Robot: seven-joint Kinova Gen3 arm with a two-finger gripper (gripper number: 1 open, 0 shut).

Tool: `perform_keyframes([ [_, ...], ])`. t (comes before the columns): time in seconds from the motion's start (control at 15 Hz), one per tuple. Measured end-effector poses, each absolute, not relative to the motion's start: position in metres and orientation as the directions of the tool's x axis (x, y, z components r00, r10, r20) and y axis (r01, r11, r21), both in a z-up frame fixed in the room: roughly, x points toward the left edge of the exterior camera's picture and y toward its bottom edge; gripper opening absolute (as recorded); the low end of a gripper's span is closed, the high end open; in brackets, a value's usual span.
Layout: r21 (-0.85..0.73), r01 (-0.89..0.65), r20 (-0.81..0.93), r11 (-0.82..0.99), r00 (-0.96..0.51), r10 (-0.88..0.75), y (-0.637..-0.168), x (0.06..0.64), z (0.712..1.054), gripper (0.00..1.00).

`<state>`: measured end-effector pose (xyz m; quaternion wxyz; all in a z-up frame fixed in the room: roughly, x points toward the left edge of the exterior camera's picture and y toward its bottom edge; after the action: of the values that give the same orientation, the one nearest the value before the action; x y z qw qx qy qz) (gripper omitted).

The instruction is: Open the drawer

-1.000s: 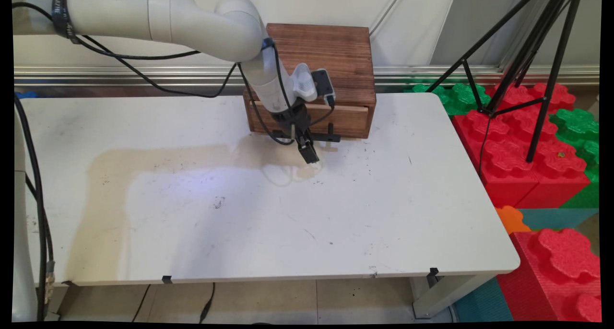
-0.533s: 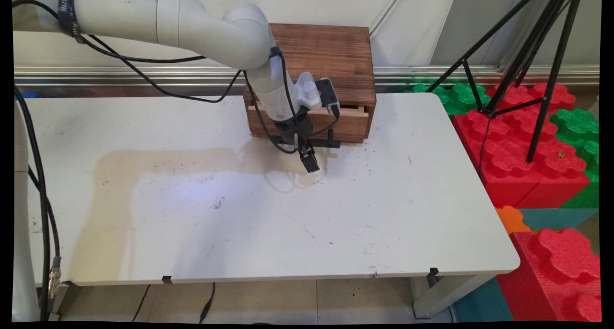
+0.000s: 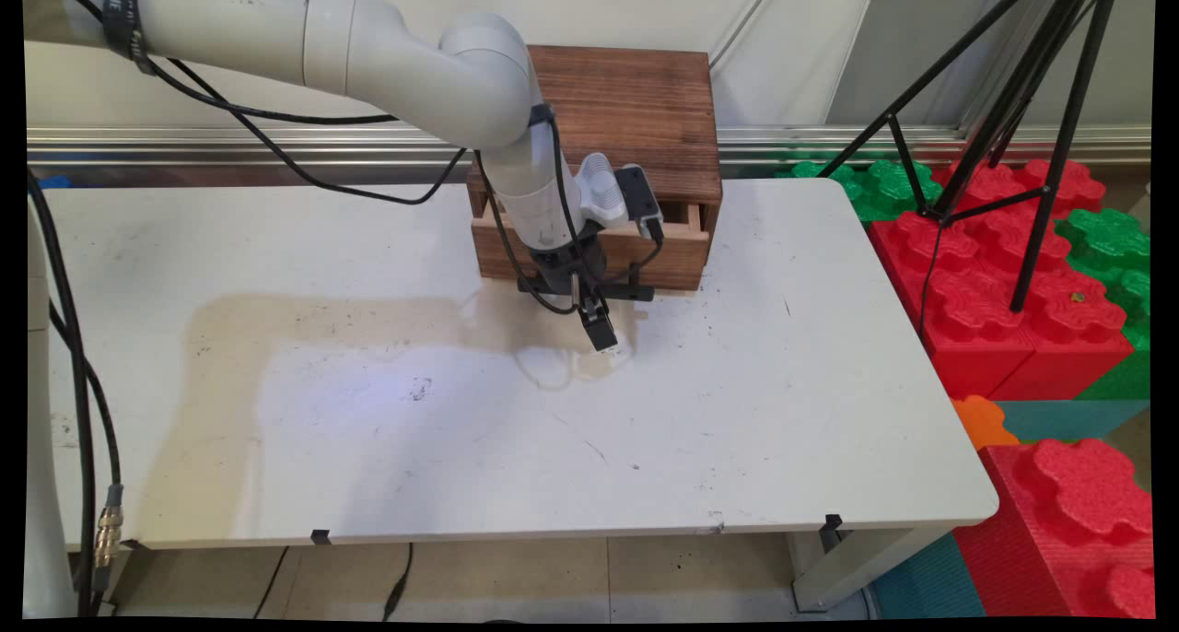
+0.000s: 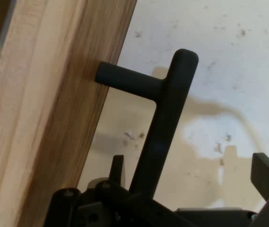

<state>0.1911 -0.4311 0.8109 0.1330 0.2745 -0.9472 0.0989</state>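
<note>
Gripper (image 3: 601, 330) hooked on black drawer handle (image 4: 165, 123); bar runs between spread fingers (image 4: 266, 172), drawer (image 3: 677, 236) behind.

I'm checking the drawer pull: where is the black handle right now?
The black handle juts from the wooden drawer front at the table's far middle in the main view, with the gripper at it; the hand view shows its bar running up between the fingers.

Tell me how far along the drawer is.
Done: the drawer stands slightly out of the wooden box, a gap showing at its top. In hand: the gripper straddles the black handle, fingers apart. Left: most of the drawer's travel, probably.
</note>
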Motion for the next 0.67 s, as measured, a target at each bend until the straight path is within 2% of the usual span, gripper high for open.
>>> perform_keyframes([
  [0.67, -0.101, -0.548, 0.283, 0.83, -0.816, -0.504, -0.387, 0.17, 0.82, 1.0],
])
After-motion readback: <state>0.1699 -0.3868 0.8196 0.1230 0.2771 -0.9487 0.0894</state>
